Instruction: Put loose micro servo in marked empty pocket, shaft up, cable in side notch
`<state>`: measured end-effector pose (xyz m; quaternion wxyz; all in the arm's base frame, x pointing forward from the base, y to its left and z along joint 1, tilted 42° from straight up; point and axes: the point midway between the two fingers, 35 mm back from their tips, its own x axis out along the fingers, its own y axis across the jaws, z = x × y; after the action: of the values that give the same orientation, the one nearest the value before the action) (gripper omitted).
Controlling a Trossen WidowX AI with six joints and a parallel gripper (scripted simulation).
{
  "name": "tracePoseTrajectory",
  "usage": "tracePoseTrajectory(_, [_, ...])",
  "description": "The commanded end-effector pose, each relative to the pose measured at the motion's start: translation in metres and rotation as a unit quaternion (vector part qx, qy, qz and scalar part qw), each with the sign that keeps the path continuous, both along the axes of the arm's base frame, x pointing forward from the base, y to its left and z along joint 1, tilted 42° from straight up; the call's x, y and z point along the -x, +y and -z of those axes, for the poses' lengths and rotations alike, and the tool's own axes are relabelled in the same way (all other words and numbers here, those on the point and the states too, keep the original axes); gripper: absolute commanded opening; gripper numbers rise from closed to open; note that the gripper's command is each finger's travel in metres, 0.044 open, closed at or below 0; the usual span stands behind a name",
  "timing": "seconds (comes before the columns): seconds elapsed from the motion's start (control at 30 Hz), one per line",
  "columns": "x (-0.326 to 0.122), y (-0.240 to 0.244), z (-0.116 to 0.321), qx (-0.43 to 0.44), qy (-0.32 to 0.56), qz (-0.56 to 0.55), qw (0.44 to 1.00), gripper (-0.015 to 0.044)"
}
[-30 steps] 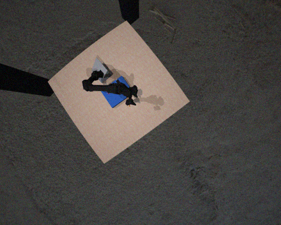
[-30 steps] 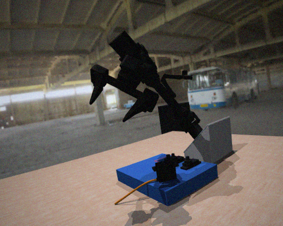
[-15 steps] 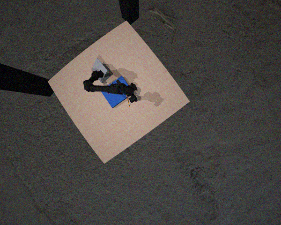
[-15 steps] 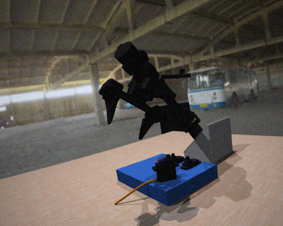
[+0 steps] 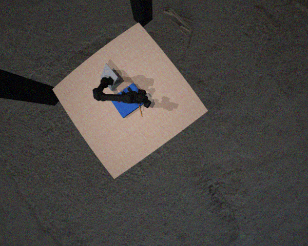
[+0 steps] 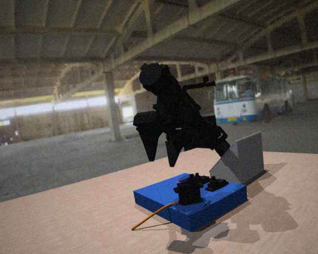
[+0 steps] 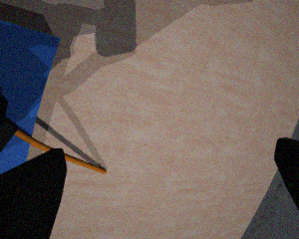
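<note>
At the left of the exterior view the orange cable (image 6: pixel 153 214) trails off the blue deck (image 6: pixel 156 195) onto the table (image 6: pixel 71 218), since the micro servo (image 6: pixel 188 190) stands upright on the deck's near part, not yet in a pocket. Above it the gripper (image 6: pixel 161 153) hangs with jaws spread wide and empty, fingertips pointing down, seemingly lining up a grasp. Behind, a red outline (image 6: pixel 182 179) appears to mark the empty pocket, with a seated servo (image 6: pixel 216 183) just right. Farther right, the grey wedge (image 6: pixel 241 158) carries the arm's base.

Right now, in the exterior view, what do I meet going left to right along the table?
Orange cable tip → blue deck → loose micro servo standing on the deck → seated servo → grey block. The open end effector hangs above, holding nothing.
</note>
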<state>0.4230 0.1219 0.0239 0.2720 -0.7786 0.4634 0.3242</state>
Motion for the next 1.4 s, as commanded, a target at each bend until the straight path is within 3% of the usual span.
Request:
tracePoseTrajectory(0.0, [0.011, -0.007, 0.007, 0.020, 0.055, -0.021, 0.998, 0.0440])
tracePoseTrajectory(0.67, [0.074, -0.044, 0.016, 0.097, 0.350, -0.137, 0.922, 0.0440])
tracePoseTrajectory(1.37, [0.077, -0.066, 0.040, 0.099, 0.359, -0.140, 0.917, 0.0440])
